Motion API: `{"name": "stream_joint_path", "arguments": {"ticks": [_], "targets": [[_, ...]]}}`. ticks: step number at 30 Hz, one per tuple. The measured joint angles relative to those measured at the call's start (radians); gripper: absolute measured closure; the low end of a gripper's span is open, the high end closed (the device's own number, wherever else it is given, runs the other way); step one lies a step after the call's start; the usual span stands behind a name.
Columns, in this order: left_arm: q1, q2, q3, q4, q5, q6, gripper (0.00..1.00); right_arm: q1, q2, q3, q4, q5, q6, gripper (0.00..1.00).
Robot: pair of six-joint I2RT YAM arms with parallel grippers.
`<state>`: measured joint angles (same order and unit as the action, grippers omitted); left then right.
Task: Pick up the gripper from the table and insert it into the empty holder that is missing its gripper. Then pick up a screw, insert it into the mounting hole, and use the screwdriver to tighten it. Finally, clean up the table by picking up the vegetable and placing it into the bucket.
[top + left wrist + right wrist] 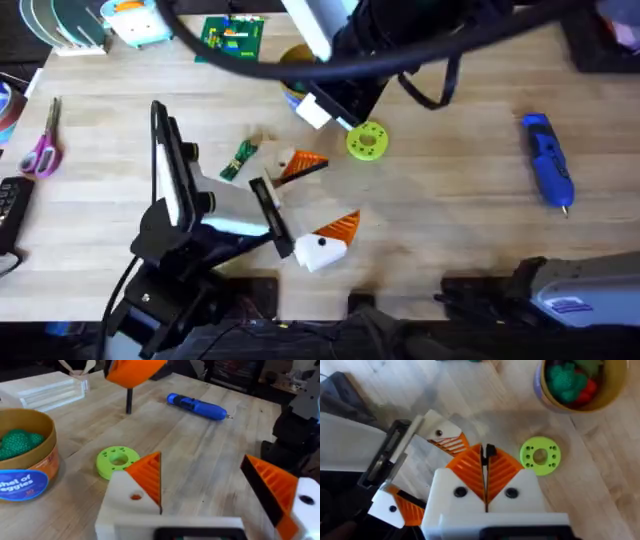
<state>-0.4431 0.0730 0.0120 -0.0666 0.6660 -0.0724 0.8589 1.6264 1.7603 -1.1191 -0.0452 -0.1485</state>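
Left gripper (315, 203) sits nearest the arm bases, jaws spread wide, nothing between them. Its white fingers (131, 505) carry orange ribbed pads, and bare table shows in the gap.

The vegetable (238, 160) lies flat on the wood just beside the far finger of the left gripper, on its outer left side and outside the jaws. Contact can't be judged. A small cream piece lies at its far end, too small to identify.

The yellow-green disc (367, 141) lies flat a bit beyond and right of the left gripper, apart from it. The screwdriver (548, 160) lies flat on the table's right side, well apart from both grippers, tip pointing toward the bases.

Right gripper (485, 460) hangs over the table beyond the left gripper, near the disc. Its pads are pressed together on a thin dark pin (129, 402), which sticks down from the pads in the left wrist view.

The bucket (547, 397) stands upright just past the disc, toy veggies inside. In the overhead view the right arm partly covers it.

The green brick plate (232, 38) lies at the far edge.
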Motion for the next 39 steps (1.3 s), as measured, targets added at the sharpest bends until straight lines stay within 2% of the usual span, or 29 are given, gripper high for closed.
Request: {"name": "stream_joint_path", "arguments": {"ticks": [5, 13, 39], "targets": [[0.000, 0.000, 0.000, -0.001, 0.030, 0.039, 0.009, 0.066, 0.000, 0.000, 0.001, -0.002, 0.025, 0.995], [0.000, 0.000, 0.000, -0.001, 0.047, 0.056, 0.009, 0.134, 0.002, 0.002, 0.042, -0.005, 0.040, 0.995], [0.000, 0.000, 0.000, -0.002, 0.049, 0.057, 0.009, 0.136, 0.092, 0.005, 0.023, -0.053, 0.082, 0.995]]}}
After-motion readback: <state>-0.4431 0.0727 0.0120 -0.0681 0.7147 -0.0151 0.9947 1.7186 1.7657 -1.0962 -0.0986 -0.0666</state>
